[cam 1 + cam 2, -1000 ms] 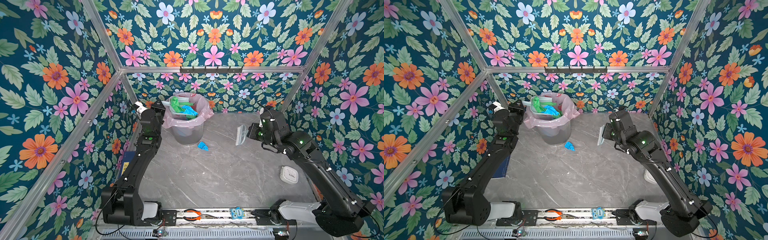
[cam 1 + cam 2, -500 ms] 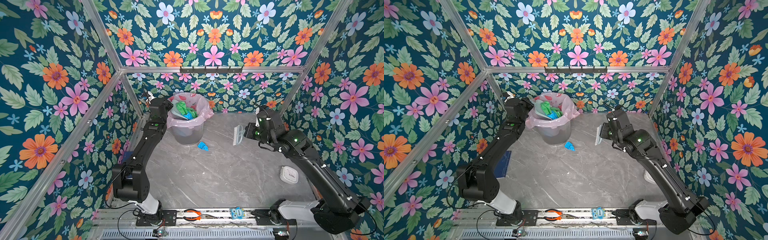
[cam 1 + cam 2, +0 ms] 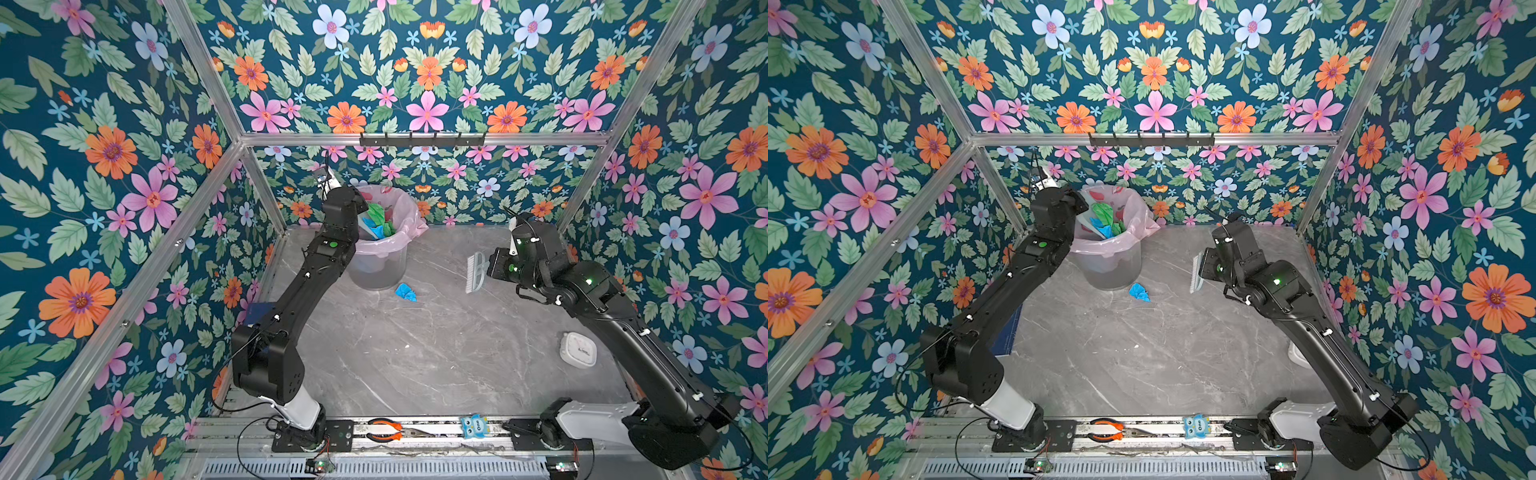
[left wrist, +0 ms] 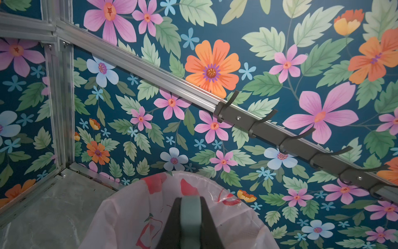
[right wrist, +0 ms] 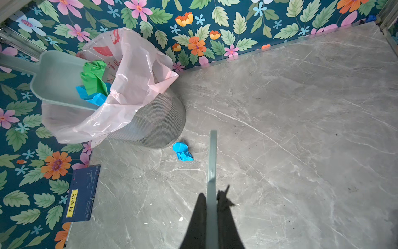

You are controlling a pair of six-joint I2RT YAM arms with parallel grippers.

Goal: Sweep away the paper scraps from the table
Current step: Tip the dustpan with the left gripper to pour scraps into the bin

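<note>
Holding the dustpan (image 5: 56,82) tilted into the bin (image 5: 150,127), my left pincer (image 4: 190,199) clamps its handle; my right pincer (image 5: 212,194) clamps the brush (image 3: 472,274) over the desk (image 5: 290,129).

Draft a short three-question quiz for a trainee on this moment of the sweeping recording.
1. True or false: no paper scrap lies on the table.
2. What does the right gripper hold? A) a brush B) a cloth C) nothing
3. Which tool does the left gripper hold tipped over the lined bin?
Key: 1. False: a blue scrap lies on the table beside the bin. 2. A. 3. The dustpan.
</note>
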